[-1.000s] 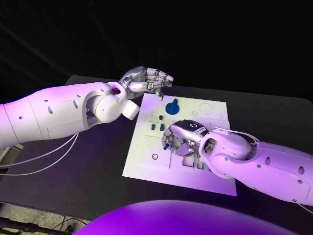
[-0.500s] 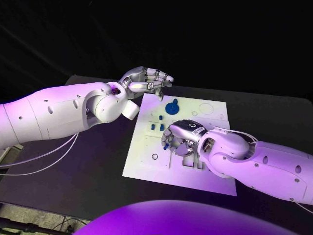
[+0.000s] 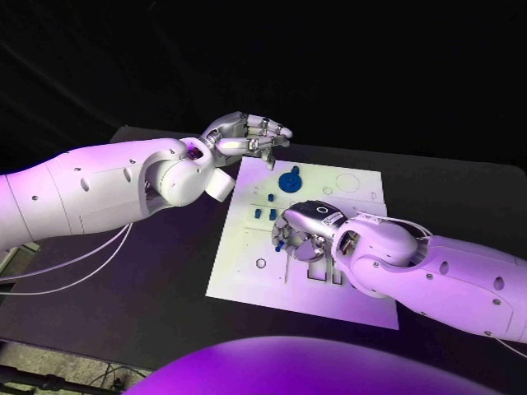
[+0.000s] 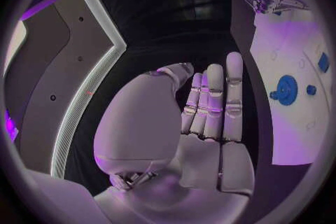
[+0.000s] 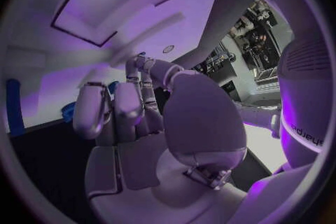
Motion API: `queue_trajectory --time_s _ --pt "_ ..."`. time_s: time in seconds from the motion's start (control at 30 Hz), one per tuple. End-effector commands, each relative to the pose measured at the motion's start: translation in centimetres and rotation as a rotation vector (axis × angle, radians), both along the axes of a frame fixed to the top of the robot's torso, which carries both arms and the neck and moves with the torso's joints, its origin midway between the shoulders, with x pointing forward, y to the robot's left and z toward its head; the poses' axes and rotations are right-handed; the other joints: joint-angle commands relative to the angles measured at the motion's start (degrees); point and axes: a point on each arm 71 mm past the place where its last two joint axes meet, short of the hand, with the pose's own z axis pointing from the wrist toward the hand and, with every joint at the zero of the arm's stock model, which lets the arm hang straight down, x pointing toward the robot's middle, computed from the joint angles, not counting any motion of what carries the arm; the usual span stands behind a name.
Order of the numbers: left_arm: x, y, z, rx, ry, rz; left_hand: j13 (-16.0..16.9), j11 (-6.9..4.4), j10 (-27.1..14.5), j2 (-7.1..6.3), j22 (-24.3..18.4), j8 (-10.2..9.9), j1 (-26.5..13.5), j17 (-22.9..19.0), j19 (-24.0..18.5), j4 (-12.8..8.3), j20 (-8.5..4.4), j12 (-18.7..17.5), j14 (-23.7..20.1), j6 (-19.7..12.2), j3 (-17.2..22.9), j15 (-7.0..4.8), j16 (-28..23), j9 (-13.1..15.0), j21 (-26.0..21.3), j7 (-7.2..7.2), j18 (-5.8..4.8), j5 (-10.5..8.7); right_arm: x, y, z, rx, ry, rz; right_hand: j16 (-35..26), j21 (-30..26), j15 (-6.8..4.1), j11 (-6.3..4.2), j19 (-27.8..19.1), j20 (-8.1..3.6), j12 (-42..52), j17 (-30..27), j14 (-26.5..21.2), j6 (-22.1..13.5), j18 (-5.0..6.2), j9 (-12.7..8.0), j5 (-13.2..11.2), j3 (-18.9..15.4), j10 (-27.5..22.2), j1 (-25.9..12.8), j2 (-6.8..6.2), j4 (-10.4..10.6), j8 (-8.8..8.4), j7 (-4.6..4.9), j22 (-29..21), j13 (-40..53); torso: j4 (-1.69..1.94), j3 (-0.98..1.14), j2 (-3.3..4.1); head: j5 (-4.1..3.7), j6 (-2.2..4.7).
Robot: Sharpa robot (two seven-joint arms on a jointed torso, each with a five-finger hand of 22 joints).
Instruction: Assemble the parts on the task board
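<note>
Two robot hands: left (image 3: 249, 134) curled empty; right (image 3: 305, 233) on task board (image 3: 258, 280), grip unclear; legible txt "sharpa"

This looks like a robot lab. A black table (image 3: 156, 304) stands in a dark room, and on it lies a white task board (image 3: 246, 280) with small blue parts (image 3: 290, 181). Thin cables (image 3: 74, 267) hang from a big white robot arm (image 3: 86, 193).
</note>
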Motion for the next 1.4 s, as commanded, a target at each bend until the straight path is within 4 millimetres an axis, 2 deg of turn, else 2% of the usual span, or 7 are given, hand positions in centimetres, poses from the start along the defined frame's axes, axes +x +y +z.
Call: queue_trajectory --time_s 0.03,0.47,0.73,0.9,1.07,1.23,1.4 --pt "-0.1 -0.2 0.1 -0.011 0.001 -0.019 -0.08 0.18 -0.38 0.02 0.06 0.24 -0.70 0.09 -0.13 0.13 0.20 -0.15 0.08 -0.53 0.36 0.38 -0.23 0.05 0.34 -0.01 0.79 -0.26 -0.5 0.1 -0.7 -0.049 0.030 0.020 -0.56 -0.53 -0.15 -1.65 -0.61 -0.03 0.11 -0.33 -0.42 -0.21 -0.78 0.13 0.11 0.23 1.64 -0.32 0.31 0.05 0.19 0.46 -0.21 0.11 0.00 0.00 0.05 0.02 0.00" --pt "-0.1 -0.2 0.1 -0.010 0.001 -0.018 -0.08 0.18 -0.38 0.02 0.06 0.24 -0.70 0.09 -0.13 0.13 0.20 -0.15 0.08 -0.53 0.36 0.38 -0.23 0.05 0.34 -0.01 0.79 -0.26 -0.7 0.1 -0.7 -0.035 0.037 0.016 -1.04 -1.56 0.12 -1.38 -1.45 0.23 -0.49 -1.12 -0.71 -1.16 -0.55 0.66 0.94 -1.17 0.55 -1.75 -0.40 0.49 0.07 0.67 -1.06 0.44 -0.03 0.02 -0.02 0.02 0.00" --pt "-0.1 -0.2 0.1 -0.009 0.004 -0.021 -0.10 0.20 -0.52 0.04 0.04 0.37 -0.89 0.12 -0.14 -0.02 0.23 -0.23 0.03 -0.62 0.53 0.40 -0.27 0.09 0.32 0.00 0.81 -0.27 -0.4 -0.1 -0.6 -0.019 0.022 -0.019 -1.09 -4.03 1.22 -0.02 -3.19 1.12 -1.83 -1.62 -0.97 -6.01 -0.01 0.15 1.25 -2.10 -3.14 -2.69 -1.31 1.10 -2.63 1.93 -3.19 0.42 0.02 0.04 -0.03 0.03 0.00" --pt "-0.1 -0.2 0.0 -0.009 0.005 -0.022 -0.12 0.22 -0.61 0.01 0.03 0.39 -0.98 0.13 -0.14 -0.05 0.24 -0.27 0.00 -0.68 0.55 0.42 -0.28 0.09 0.30 0.01 0.81 -0.28 -0.4 -0.2 -0.6 -0.015 0.019 -0.025 -1.49 -5.04 1.74 0.60 -3.86 1.65 -2.31 -2.36 -1.47 -8.43 0.22 -0.15 1.16 -2.13 -5.51 -2.97 -2.01 1.33 -3.96 2.25 -3.99 0.09 -0.03 0.04 -0.04 0.04 0.00" --pt "-0.1 -0.2 0.0 -0.009 0.006 -0.023 -0.12 0.22 -0.61 0.01 0.03 0.39 -0.98 0.13 -0.14 -0.05 0.24 -0.27 0.00 -0.68 0.55 0.42 -0.28 0.09 0.30 0.01 0.81 -0.28 -0.4 -0.4 -0.4 -0.006 0.014 -0.030 -1.57 -5.21 1.77 0.57 -3.94 1.78 -2.07 -2.60 -1.65 -9.45 0.27 -0.21 1.20 -2.24 -6.00 -2.96 -2.46 1.31 -4.47 2.22 -4.05 0.08 -0.04 0.03 -0.05 -0.06 0.00" --pt "-0.1 -0.1 0.0 -0.008 0.007 -0.023 -0.12 0.22 -0.61 0.01 0.03 0.39 -0.98 0.13 -0.14 -0.05 0.24 -0.27 0.00 -0.68 0.55 0.42 -0.28 0.09 0.30 0.01 0.81 -0.28 -0.7 -1.4 -0.1 0.005 0.008 -0.042 -1.43 -5.12 1.74 0.54 -3.86 1.79 -1.93 -2.45 -1.62 -9.58 0.26 -0.19 1.25 -2.30 -6.00 -2.90 -2.65 1.22 -4.52 2.20 -3.94 0.10 -0.03 0.04 -0.07 -0.07 0.00" --pt "-0.1 0.0 0.0 -0.007 0.008 -0.021 -0.12 0.22 -0.61 0.01 0.03 0.39 -0.98 0.13 -0.14 -0.05 0.24 -0.27 0.00 -0.68 0.55 0.42 -0.28 0.09 0.30 0.01 0.81 -0.28 -0.7 -3.0 1.0 0.016 -0.010 -0.065 -1.21 -5.03 1.78 0.59 -3.64 1.84 -1.44 -2.45 -1.54 -9.51 0.21 0.05 2.17 -3.17 -6.42 -3.64 -3.69 1.59 -4.38 2.18 -3.71 0.14 -0.08 0.04 -0.10 -0.36 0.00"
